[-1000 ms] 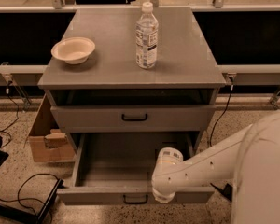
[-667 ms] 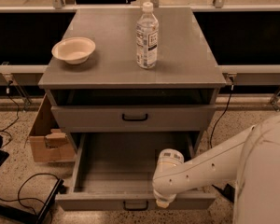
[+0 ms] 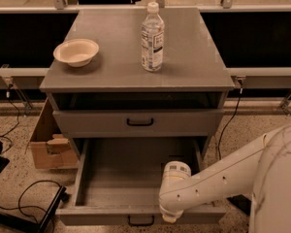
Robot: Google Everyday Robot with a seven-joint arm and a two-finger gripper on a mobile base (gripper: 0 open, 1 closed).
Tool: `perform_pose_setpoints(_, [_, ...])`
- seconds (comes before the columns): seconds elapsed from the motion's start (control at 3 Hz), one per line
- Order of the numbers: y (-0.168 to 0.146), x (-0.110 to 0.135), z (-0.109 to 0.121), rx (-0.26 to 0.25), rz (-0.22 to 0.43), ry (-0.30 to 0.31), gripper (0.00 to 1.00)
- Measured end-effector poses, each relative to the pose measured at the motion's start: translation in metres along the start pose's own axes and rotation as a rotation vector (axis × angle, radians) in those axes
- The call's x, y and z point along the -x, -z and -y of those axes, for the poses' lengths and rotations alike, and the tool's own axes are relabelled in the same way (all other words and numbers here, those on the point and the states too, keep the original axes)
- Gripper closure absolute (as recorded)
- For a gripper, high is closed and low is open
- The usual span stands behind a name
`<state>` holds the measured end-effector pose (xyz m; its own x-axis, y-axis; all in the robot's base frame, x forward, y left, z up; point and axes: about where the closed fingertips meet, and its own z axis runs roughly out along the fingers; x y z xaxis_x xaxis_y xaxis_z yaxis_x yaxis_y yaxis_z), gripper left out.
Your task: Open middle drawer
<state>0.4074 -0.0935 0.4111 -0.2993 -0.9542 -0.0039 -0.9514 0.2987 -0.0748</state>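
The middle drawer [image 3: 126, 178] of the grey cabinet stands pulled far out toward me, showing its wide, shallow, empty grey interior. Its small black loop handle [image 3: 140, 221] shows at the bottom edge of the view. My gripper [image 3: 169, 217] is at the end of the white arm coming in from the lower right. It is down at the drawer's front edge, just right of the handle. The wrist hides its fingers.
The drawer above [image 3: 139, 122] is shut, with a dark recess over it. A water bottle [image 3: 152, 38] and a cream bowl [image 3: 76, 51] stand on the cabinet top [image 3: 194, 57]. A cardboard box [image 3: 48, 147] and floor cables [image 3: 24, 193] lie to the left.
The middle drawer has slid further out toward me. My arm's end has moved with its front edge, down and slightly right.
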Motion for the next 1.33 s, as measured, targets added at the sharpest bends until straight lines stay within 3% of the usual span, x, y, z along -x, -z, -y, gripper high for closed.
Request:
perform_pose_setpoints(1.0, [0.009,-0.008,-0.031,-0.003,-0.022,-0.011,1.00])
perform_pose_setpoints(1.33, [0.008,-0.008,-0.031,-0.003,-0.022,-0.011,1.00])
